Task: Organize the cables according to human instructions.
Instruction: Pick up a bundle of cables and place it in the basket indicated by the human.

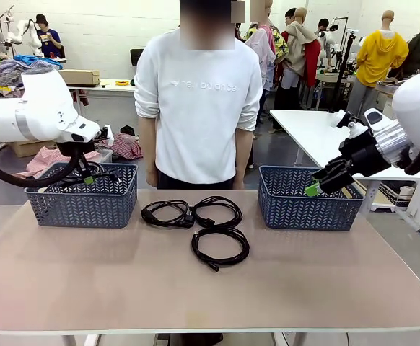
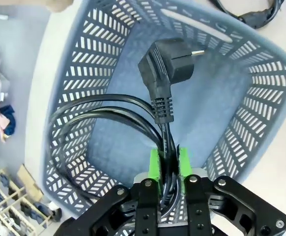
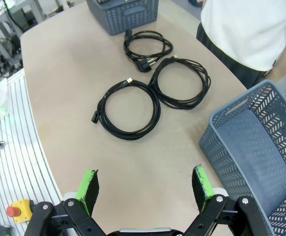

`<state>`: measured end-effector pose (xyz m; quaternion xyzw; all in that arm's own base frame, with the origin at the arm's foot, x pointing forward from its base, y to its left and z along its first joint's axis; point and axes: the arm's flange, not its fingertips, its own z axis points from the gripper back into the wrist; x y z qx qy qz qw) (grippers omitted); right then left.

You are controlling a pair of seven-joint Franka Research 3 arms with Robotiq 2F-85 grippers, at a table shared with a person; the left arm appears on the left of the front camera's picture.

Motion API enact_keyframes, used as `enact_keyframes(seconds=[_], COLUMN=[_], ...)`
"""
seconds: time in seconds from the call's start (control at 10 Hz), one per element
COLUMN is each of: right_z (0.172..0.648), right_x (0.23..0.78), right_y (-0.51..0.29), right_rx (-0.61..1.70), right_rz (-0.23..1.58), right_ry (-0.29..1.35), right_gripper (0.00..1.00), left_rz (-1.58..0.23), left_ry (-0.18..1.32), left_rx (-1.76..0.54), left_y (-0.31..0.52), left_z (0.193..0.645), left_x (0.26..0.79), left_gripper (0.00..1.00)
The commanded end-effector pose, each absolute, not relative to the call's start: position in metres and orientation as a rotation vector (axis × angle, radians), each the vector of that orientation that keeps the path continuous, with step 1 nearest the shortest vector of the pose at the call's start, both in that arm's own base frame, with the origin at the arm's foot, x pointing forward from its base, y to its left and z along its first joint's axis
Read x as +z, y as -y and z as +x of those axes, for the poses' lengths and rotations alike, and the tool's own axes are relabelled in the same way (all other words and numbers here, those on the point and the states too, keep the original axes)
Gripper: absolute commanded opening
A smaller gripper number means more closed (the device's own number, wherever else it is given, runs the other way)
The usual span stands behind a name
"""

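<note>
The left gripper (image 2: 170, 162) pinches one coiled power cord (image 2: 155, 83) inside the left basket (image 2: 261, 73) at the tabletop's far left. This looks like the drop-off, and next the jaws must part. Three more cords (image 1: 220, 246) lie mid-table near the far edge. The right gripper (image 3: 144, 178) hangs wide, empty.

Inside a shared robot lab where I run the rig remotely: past my tan table (image 1: 195, 288), white work tables (image 1: 311, 131) fill an open hall, one heaped with clothes (image 1: 14, 72) and a cardboard box (image 1: 79, 76); a red stop button (image 3: 13, 211) sits beside my table.
</note>
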<state>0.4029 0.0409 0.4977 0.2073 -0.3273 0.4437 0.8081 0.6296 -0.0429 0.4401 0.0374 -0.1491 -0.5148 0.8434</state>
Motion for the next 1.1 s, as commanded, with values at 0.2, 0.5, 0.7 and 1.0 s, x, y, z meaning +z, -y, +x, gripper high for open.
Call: enact_keyframes(seconds=[0.2, 0.5, 0.7, 1.0], right_z=[0.407, 0.407, 0.407, 0.407], right_x=[0.497, 0.497, 0.497, 0.497], right_y=[-0.041, -0.041, -0.041, -0.041], right_rx=[0.969, 0.969, 0.969, 0.969], right_rz=[0.465, 0.465, 0.465, 0.465], right_ry=[0.730, 0.730, 0.730, 0.730], right_gripper=[1.00, 1.00, 1.00, 1.00], left_rz=[0.090, 0.057, -0.004, -0.013], left_ry=[0.321, 0.307, 0.299, 0.286], left_rx=[-1.063, -1.045, -1.032, -1.025], left_y=[0.038, 0.043, 0.049, 0.057], left_z=[0.640, 0.632, 0.615, 0.593], left_x=[0.448, 0.465, 0.482, 0.503], left_gripper=[0.39, 0.92, 1.00, 1.00])
